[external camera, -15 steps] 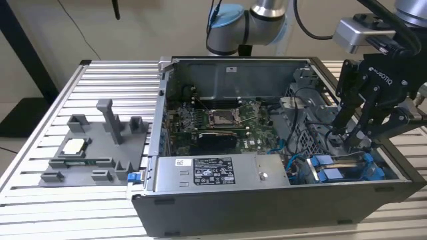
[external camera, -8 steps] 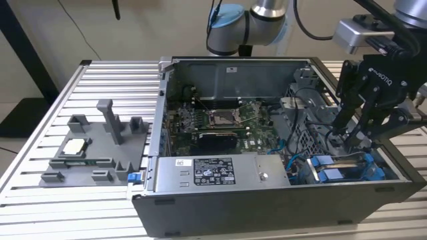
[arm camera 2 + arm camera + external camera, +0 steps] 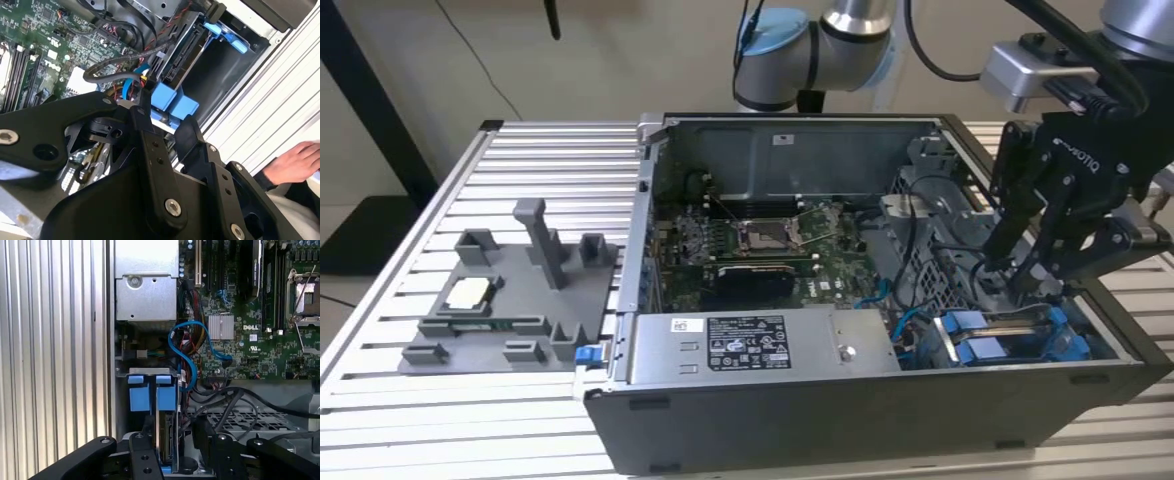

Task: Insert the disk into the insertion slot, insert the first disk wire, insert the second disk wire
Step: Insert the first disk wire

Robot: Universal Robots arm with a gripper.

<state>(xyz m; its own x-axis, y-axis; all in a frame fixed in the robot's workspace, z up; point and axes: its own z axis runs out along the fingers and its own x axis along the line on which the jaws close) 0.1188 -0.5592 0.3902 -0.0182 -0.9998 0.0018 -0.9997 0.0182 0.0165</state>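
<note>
tray [image 3: 507, 295] is set beside the case [image 3: 854, 425], at the exterior view's left | power box [image 3: 747, 345] is housed along the case's near wall | disk [image 3: 994, 345] is stood in the case's slot [image 3: 150, 371], exterior view's right

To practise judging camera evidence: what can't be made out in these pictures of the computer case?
1. Insertion slot: in the exterior view the case's near wall hides its lower part.
2. Disk: edge-on in the first wrist view. The gripper covers its near end, so how deep it sits is unclear.
3. Black cables: in the second wrist view their ends run behind the gripper.
4. A person's hand: cut off by the second wrist view's edge.
</note>
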